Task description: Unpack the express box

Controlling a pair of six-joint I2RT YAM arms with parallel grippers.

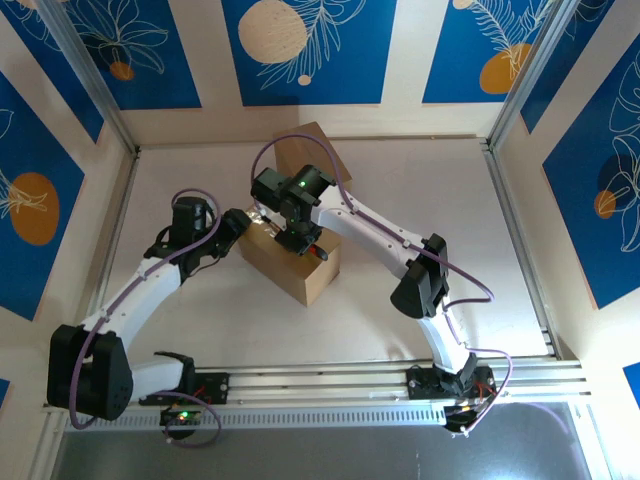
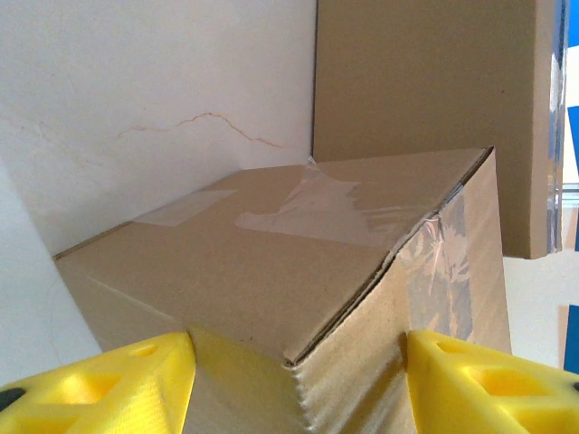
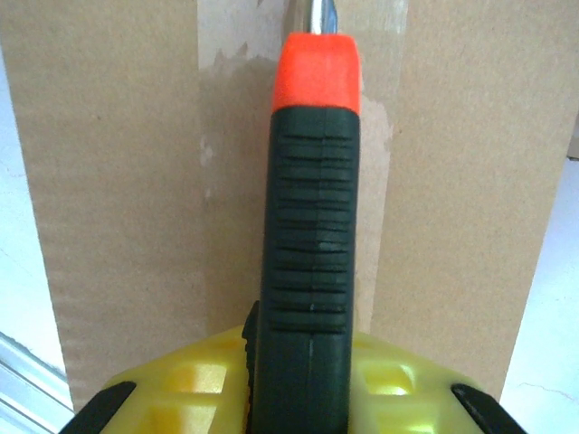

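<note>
on the middle of the counter [image 1: 420,200], with the left pincer [image 2: 298,384] clamped wide across a corner of the box [image 1: 290,265] and the right pincer [image 3: 303,398] closed on a cutter [image 3: 312,208], the blade [image 3: 317,14] should run shallow along the tape [image 3: 226,136].

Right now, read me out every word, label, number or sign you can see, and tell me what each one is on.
None: no text can be read in any view.
Box: plain cardboard with clear tape, no label showing.
Cutter: ribbed black handle with an orange end, no brand showing.
Wall panels: leaf and circle patterns, no words.
</note>
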